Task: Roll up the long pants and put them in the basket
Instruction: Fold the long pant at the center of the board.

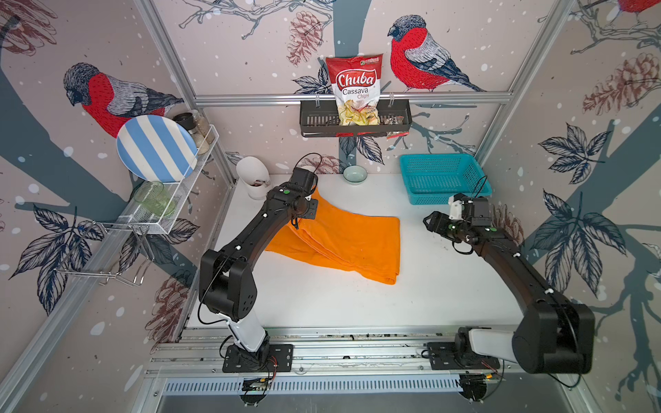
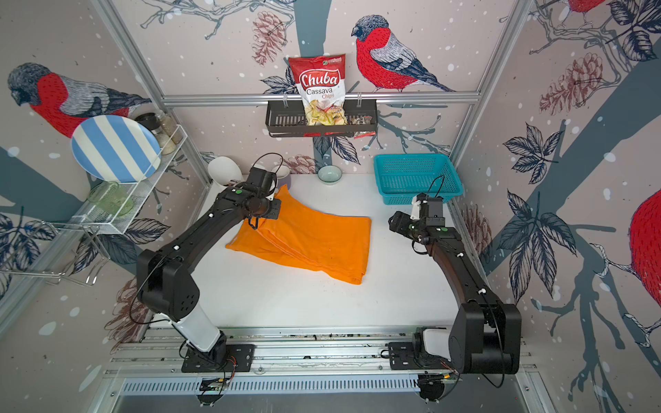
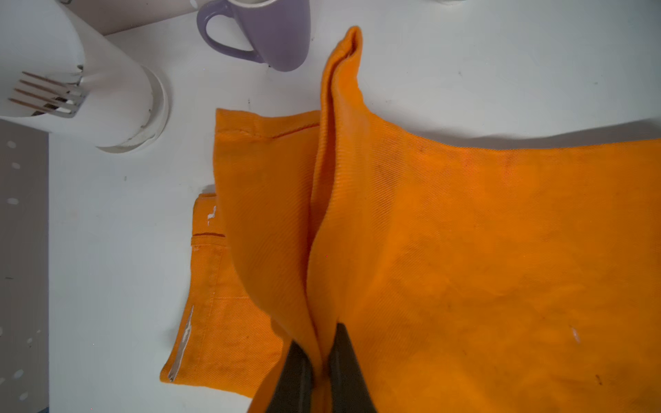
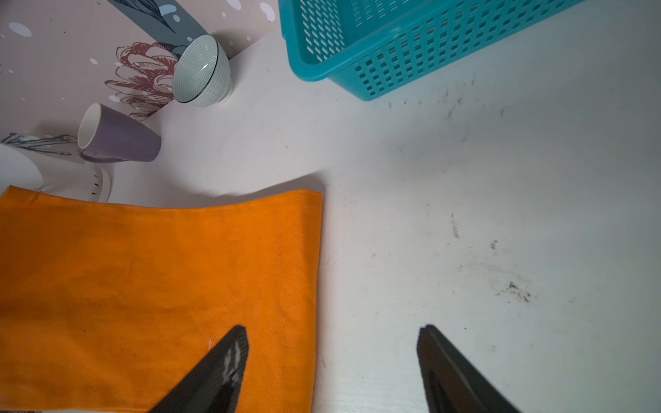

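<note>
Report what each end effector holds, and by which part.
The left end effector pinches a raised fold of the long pants; the right end effector is open, holding nothing.

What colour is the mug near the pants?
Lavender purple mug, white inside; clearest in the left wrist view.

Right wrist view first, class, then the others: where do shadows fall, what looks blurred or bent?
Right wrist view: the long pants cast a shadow on the table along one edge; the right gripper is blurred. Left wrist view: shadow lies under the raised fold that the left gripper pinches. In both top views the frame posts splay outward.
</note>
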`<state>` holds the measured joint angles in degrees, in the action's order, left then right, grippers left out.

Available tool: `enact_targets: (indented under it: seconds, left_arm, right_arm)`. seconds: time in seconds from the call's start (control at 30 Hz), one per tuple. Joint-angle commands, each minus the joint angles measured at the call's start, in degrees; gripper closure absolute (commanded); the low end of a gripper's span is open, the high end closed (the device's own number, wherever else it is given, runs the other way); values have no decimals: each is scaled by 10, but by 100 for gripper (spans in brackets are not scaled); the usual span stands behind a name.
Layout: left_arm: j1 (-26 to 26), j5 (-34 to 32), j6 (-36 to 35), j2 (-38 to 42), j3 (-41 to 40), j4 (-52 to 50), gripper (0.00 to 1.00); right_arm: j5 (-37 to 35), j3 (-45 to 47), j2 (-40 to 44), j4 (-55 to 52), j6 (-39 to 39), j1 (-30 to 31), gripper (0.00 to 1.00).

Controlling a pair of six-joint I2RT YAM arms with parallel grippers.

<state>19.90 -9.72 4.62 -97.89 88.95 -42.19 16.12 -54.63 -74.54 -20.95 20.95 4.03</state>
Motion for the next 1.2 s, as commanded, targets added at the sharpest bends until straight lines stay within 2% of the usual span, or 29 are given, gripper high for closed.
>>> enact_targets:
  seconds: [0.0,0.23,0.37,0.43,0.57,0.6,0.63,0.67,0.7,0.73,0.77,0.83,0.9,1.03,1.17]
  left_arm:
    - [-24,-23,-29,4,-3,9,100]
    - [-45,-15,-55,-5,-69,106,100]
    - [-71,-41,-45,-39,-76,115,100]
    - [-82,-76,-38,-53,-77,114,100]
    - [-108,-71,-28,-60,-85,130,100]
    - [-111,-69,-28,-64,-86,129,88]
    - [-112,-80,-24,-69,-85,128,72]
    - [-113,-103,-18,-77,-84,125,49]
    - [-115,-125,-11,-83,-81,119,34]
    - [-120,-144,-3,-91,-74,108,21]
    - [-124,-161,6,-96,-65,98,15]
    - [-130,-176,21,-93,-52,90,12]
    - [-129,-158,29,-82,-38,81,12]
    - [-101,-51,43,-46,-39,97,12]
    - [-63,53,87,-38,-77,136,13]
  right_arm:
    - [16,4,-7,33,0,23,22]
    - [24,14,-35,69,20,75,22]
    - [29,18,-50,80,29,87,22]
    - [29,20,-54,87,34,94,22]
    - [28,16,-65,87,38,108,22]
    - [28,17,-67,88,39,109,22]
    - [29,17,-67,89,41,110,22]
    - [29,18,-67,90,42,111,22]
    - [29,19,-66,91,43,111,22]
    - [29,21,-66,91,44,111,21]
    - [30,20,-66,91,44,111,21]
    - [30,21,-68,92,43,111,22]
    - [33,21,-73,90,42,111,21]
    - [46,22,-85,94,41,113,22]
    - [64,14,-114,97,40,118,21]
